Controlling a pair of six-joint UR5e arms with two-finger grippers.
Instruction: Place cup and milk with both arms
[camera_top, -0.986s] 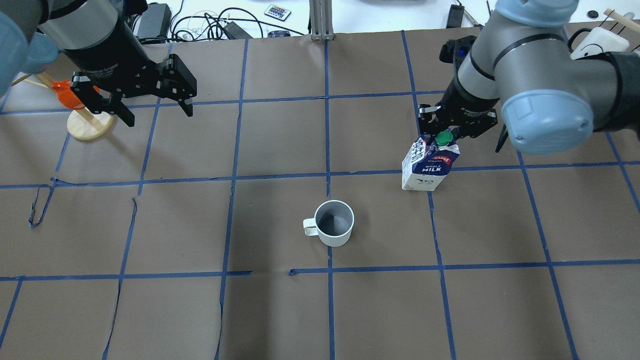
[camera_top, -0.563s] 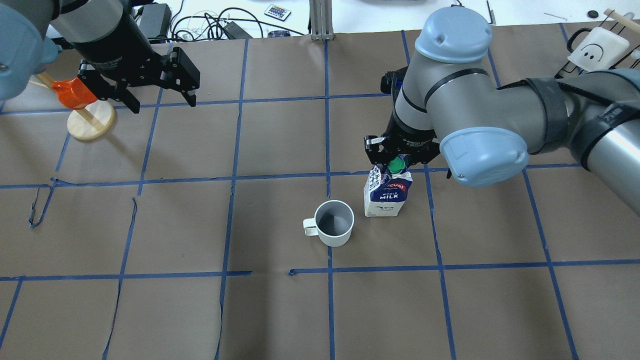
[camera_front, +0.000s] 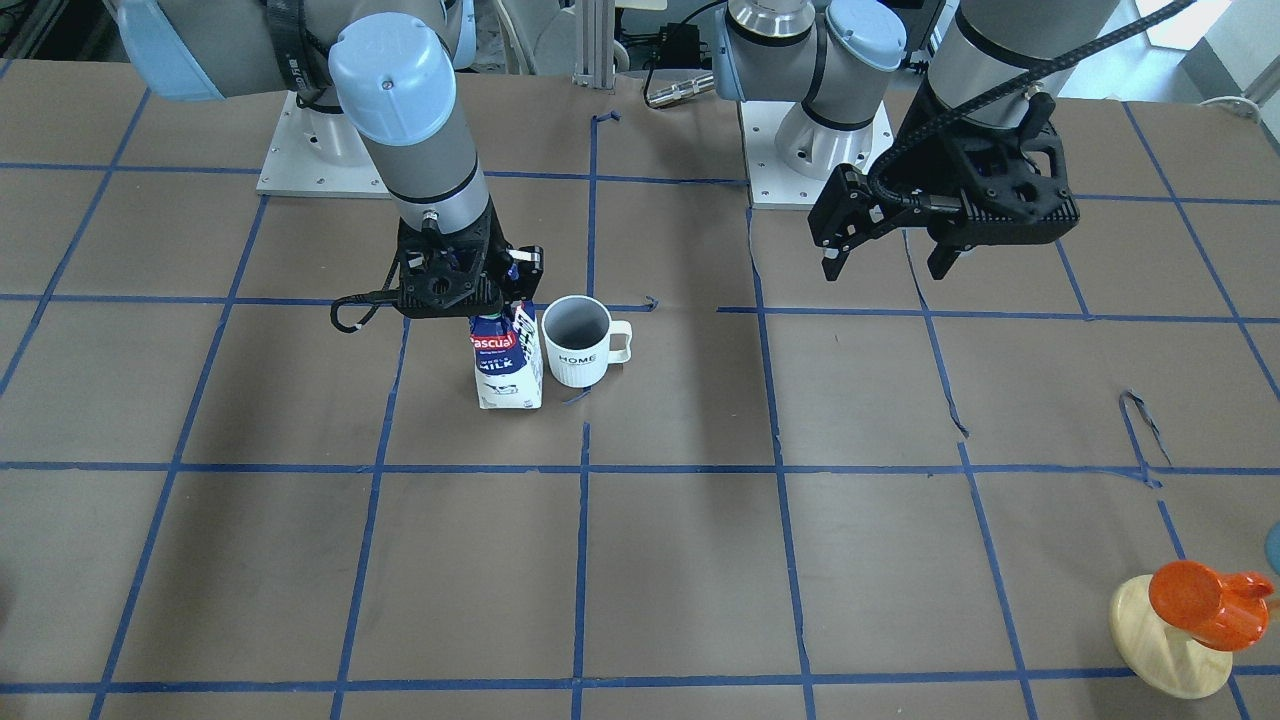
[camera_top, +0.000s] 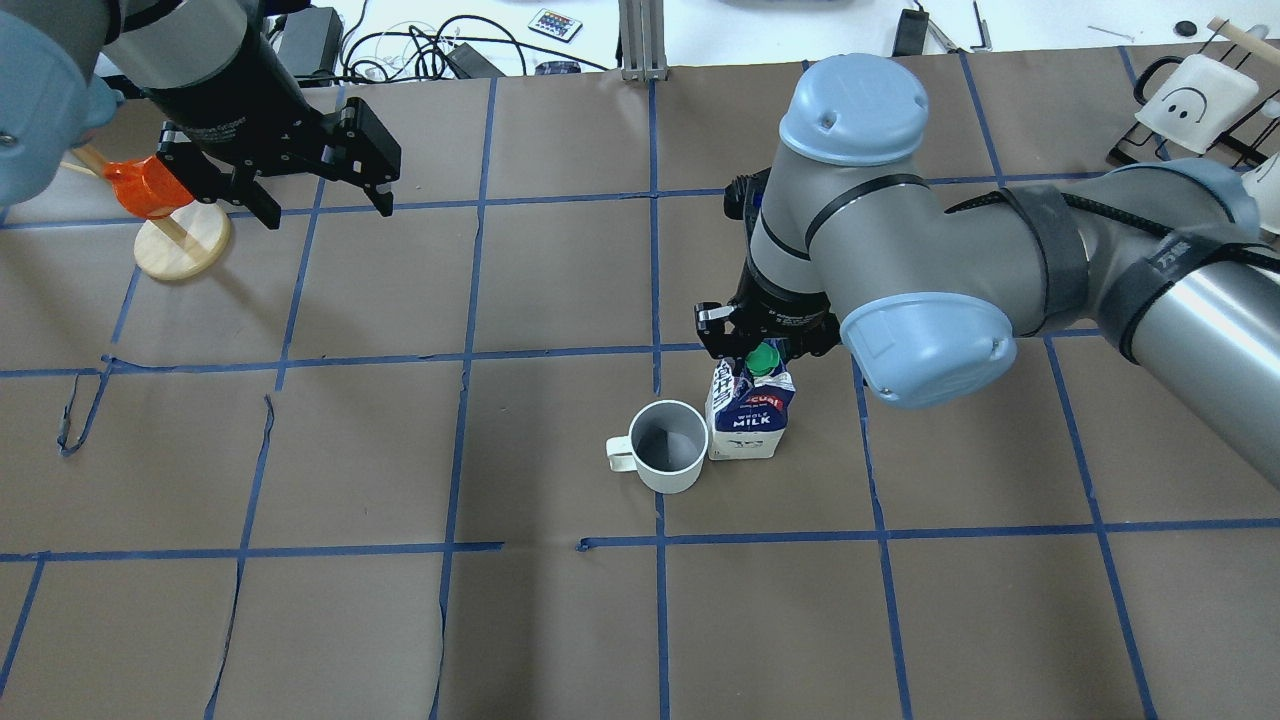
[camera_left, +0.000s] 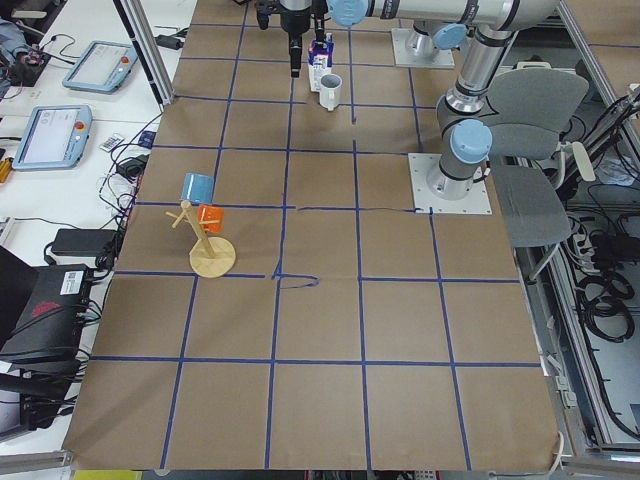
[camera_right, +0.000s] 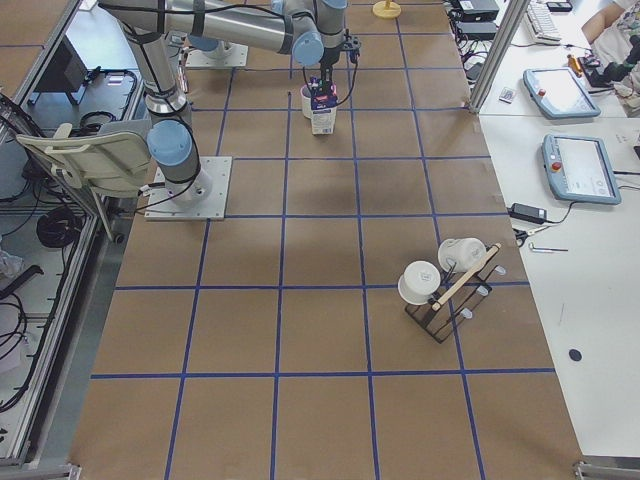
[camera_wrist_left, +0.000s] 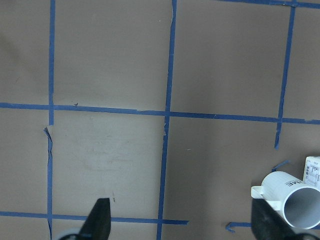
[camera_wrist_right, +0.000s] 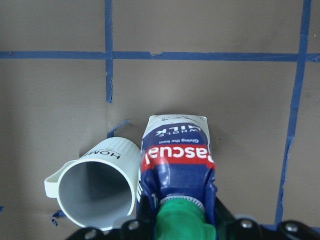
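The white cup marked "HOME" stands upright near the table's middle, handle toward the robot's left. The blue and white milk carton stands right against the cup's right side. My right gripper is shut on the carton's gable top by the green cap, as the right wrist view shows over the milk and the cup. My left gripper is open and empty, high over the left side; its view shows the cup at the lower right.
An orange mug hangs on a pale wooden stand at the far left. A rack with white mugs stands at the far right corner. Cables lie beyond the table's far edge.
My right arm has carried the milk carton left and toward the robot, from the right-hand square to right beside the cup. The left gripper has shifted slightly.
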